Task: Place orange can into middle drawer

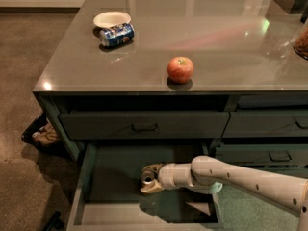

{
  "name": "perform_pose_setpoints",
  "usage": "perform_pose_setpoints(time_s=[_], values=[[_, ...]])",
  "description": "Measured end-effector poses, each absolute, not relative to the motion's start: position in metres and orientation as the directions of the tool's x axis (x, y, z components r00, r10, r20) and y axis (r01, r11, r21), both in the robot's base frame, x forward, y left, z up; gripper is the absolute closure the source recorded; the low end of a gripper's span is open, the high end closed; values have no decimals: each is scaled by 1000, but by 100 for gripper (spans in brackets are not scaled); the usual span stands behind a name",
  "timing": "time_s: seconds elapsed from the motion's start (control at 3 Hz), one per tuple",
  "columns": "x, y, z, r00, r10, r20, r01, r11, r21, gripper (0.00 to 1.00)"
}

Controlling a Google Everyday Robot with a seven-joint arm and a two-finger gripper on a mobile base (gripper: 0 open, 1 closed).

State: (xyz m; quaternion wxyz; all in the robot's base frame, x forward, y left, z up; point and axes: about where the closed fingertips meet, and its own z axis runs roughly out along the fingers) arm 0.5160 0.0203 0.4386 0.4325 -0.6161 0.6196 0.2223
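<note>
The middle drawer (pixel 110 211) is pulled open below the counter, dark grey-green with a pale front rim. My gripper (pixel 149 178) reaches into it from the right and is opening around the orange can (pixel 147 177), on its side with the silver top facing the camera, just above the drawer floor near the middle. The fingers cover most of the can's label.
On the counter (pixel 216 37) are a red apple (pixel 180 69), a blue-and-white can (pixel 116 34) lying on its side and a white bowl (pixel 111 19). The top drawer (pixel 144 125) with a dark bar handle is closed. A dark bag (pixel 42 134) sits on the floor at left.
</note>
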Motion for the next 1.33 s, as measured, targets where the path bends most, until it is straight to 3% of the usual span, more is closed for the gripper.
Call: perform_pose_setpoints(time_s=[0.67, 1.0, 1.33], values=[[516, 20, 439, 133, -571, -810, -956, 142, -257, 11], [516, 20, 439, 133, -571, -810, -956, 142, -257, 0], [516, 20, 439, 133, -571, -810, -956, 142, -257, 0]])
